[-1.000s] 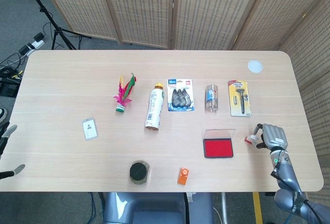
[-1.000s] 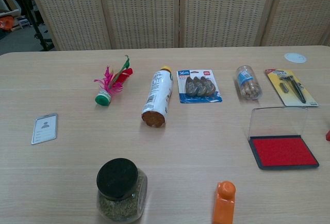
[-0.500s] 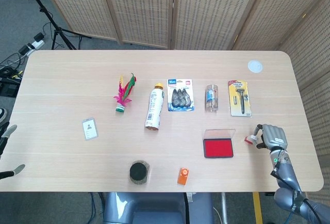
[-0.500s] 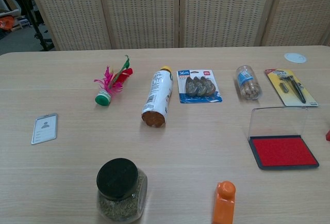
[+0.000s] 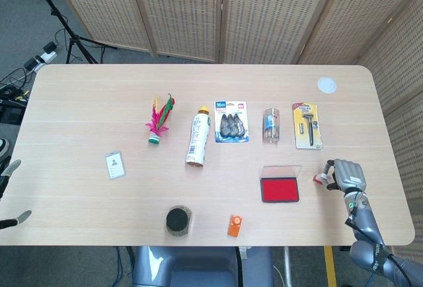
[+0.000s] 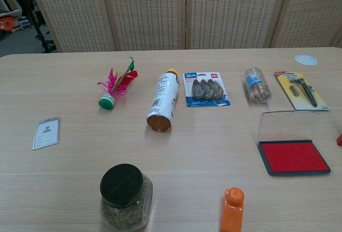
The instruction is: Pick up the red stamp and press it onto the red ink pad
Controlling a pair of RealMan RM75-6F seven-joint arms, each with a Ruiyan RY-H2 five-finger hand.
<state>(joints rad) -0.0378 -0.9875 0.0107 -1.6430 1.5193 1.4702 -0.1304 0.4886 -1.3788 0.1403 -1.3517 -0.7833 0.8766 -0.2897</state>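
I see my right hand (image 5: 346, 176) closed around the red stamp (image 5: 319, 178) near the table's (image 5: 79, 102) right edge. Bare wood separates it from the ink pad (image 5: 279, 188). My left hand (image 5: 10, 194) sits off the left edge, fingers apart.

A white spray bottle (image 5: 197, 135) is laid on the surface (image 5: 86, 102). A feathered shuttlecock (image 5: 158, 119) and ID badge (image 5: 115, 164) are seen to its left, a carded pack (image 5: 231, 122) to its right, a black-lidded jar (image 5: 178, 220) below it.

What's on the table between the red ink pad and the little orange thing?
Nothing. In the head view, only bare light wooden table lies between the open red ink pad and the small orange plastic object.
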